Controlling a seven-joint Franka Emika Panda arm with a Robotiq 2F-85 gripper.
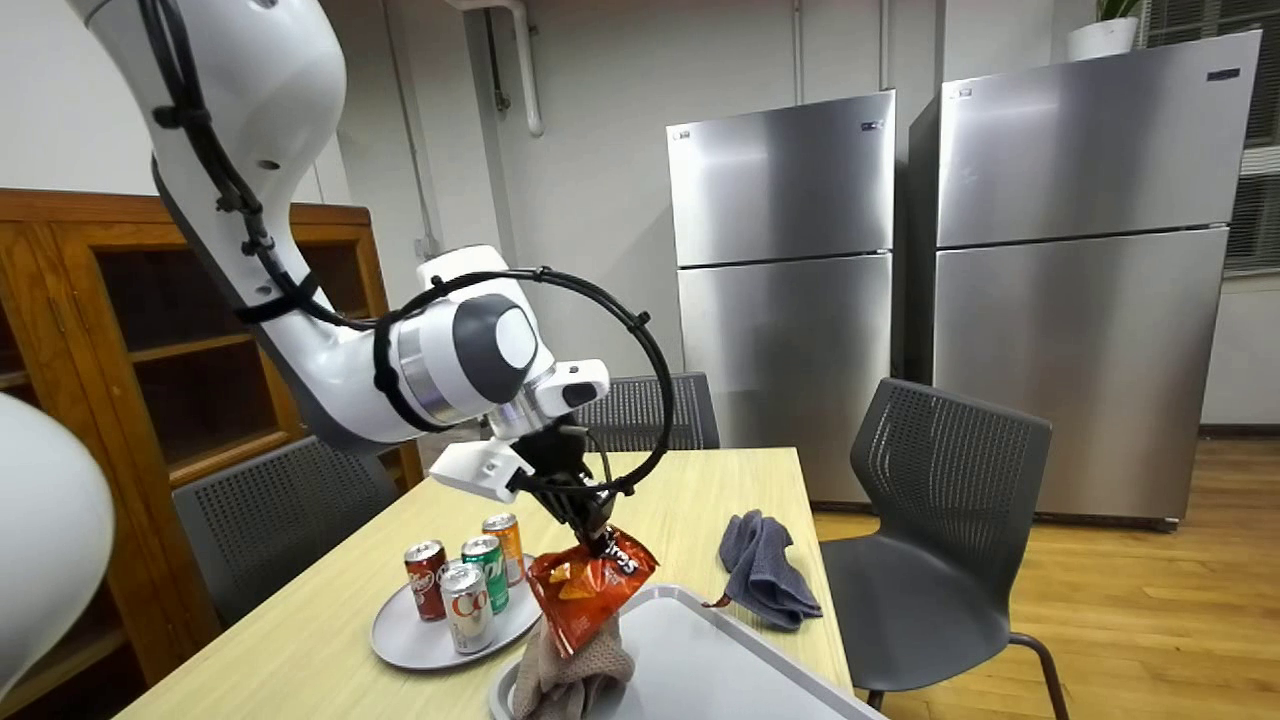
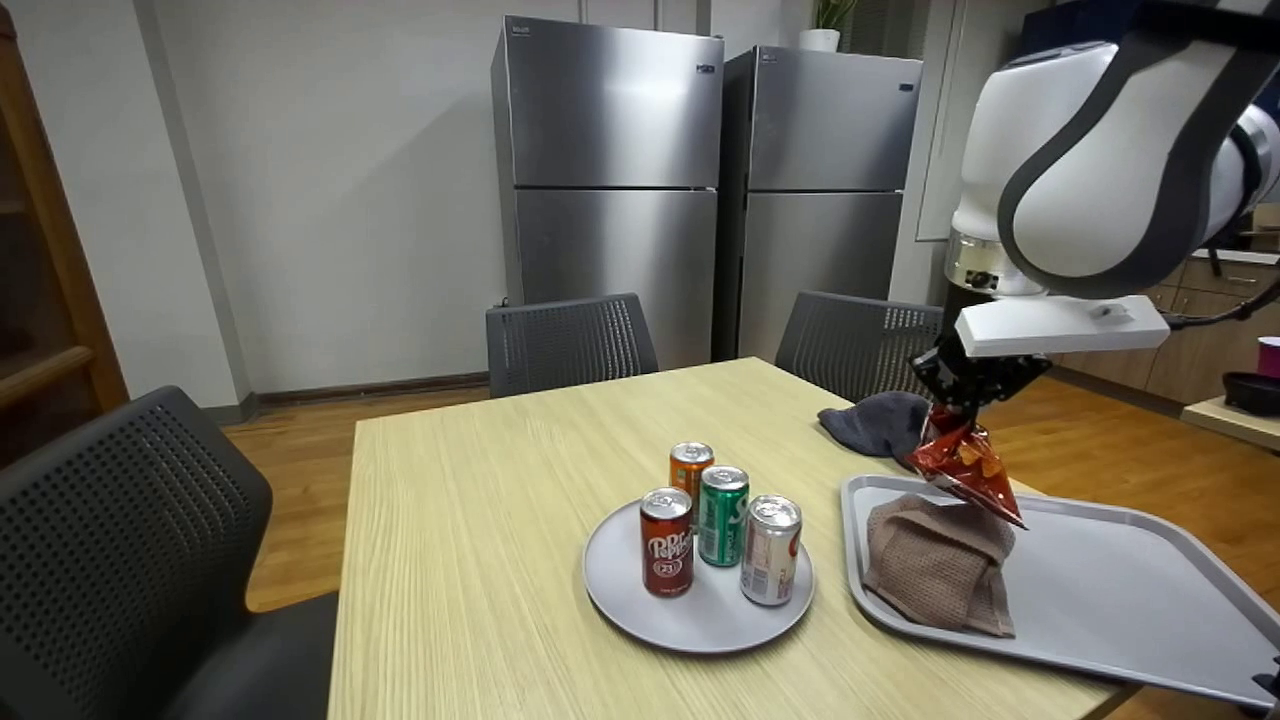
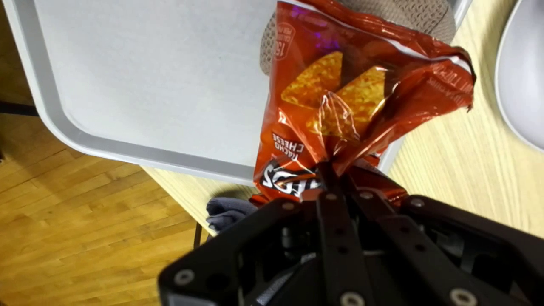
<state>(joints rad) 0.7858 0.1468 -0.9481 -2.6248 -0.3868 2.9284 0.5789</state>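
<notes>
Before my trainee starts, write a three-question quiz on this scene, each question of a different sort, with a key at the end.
1. What is the pincer shut on?
A) nothing
B) the dark blue cloth
C) the red chip bag

2. True or false: the brown cloth lies on the gray tray.

3. How many cans stand on the round plate?

Key:
1. C
2. True
3. Four, all upright
</notes>
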